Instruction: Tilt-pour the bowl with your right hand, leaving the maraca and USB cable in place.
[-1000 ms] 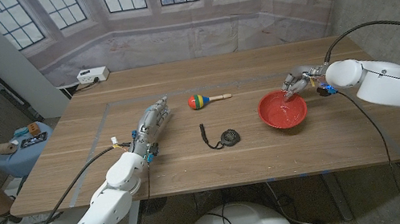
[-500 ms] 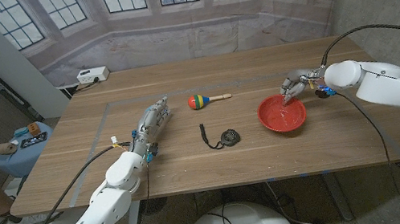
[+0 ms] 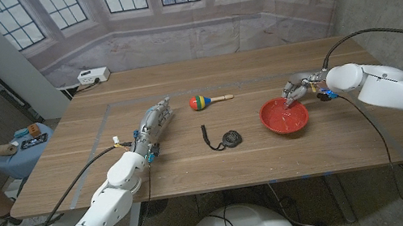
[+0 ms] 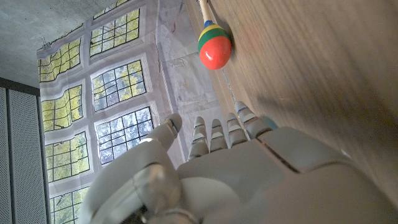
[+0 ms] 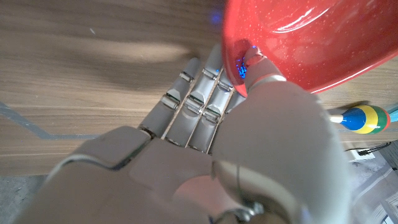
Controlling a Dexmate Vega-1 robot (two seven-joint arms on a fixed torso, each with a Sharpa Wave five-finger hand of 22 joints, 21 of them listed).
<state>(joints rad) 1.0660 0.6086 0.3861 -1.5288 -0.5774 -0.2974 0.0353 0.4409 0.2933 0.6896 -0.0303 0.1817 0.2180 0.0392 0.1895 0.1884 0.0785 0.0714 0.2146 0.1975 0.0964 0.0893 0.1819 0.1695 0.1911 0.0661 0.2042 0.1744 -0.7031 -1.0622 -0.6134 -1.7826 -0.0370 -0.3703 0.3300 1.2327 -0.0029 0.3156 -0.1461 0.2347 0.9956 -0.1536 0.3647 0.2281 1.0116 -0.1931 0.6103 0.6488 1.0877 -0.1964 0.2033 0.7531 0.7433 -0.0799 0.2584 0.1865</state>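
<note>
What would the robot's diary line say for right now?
right hand: pinches rim of red bowl | left hand: idle, holds nothing | maraca, USB cable: untouched

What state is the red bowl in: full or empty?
Empty: the red bowl shows only its bare glossy inside, gripped at the rim by the right hand.
</note>
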